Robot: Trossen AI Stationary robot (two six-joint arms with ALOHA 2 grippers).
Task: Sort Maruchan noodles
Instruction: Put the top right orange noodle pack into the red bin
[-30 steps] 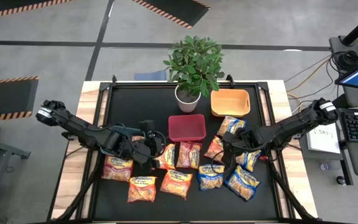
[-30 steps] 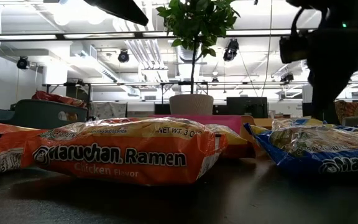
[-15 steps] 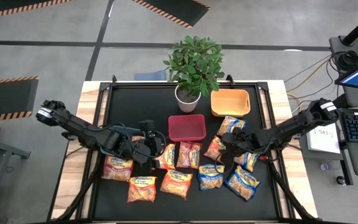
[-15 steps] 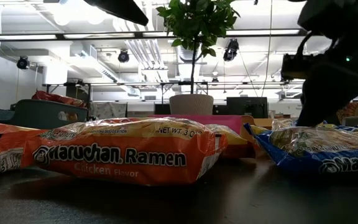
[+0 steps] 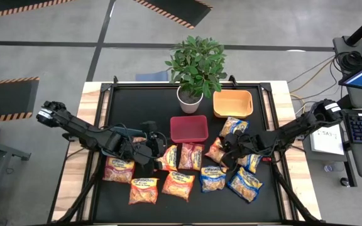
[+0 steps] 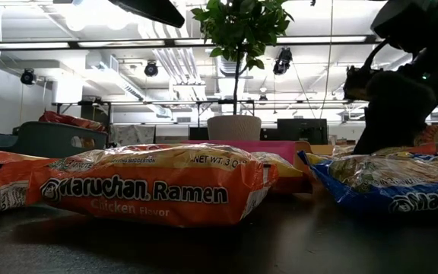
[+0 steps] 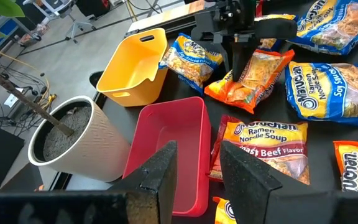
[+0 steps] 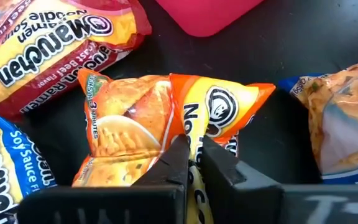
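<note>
Orange packet (image 8: 173, 118) lies mid-table just below the red bin (image 5: 189, 128). My R gripper (image 8: 191, 158) is pinched shut on its crimped middle. L gripper (image 7: 197, 168), half open, holds nothing. Step: pick. Next: lift clear w/o dragging neighbours, carry to bin.

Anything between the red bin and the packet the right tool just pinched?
Nothing: in the high view bare black mat separates the red bin from the orange packet. The right tool is shut on it.
</note>
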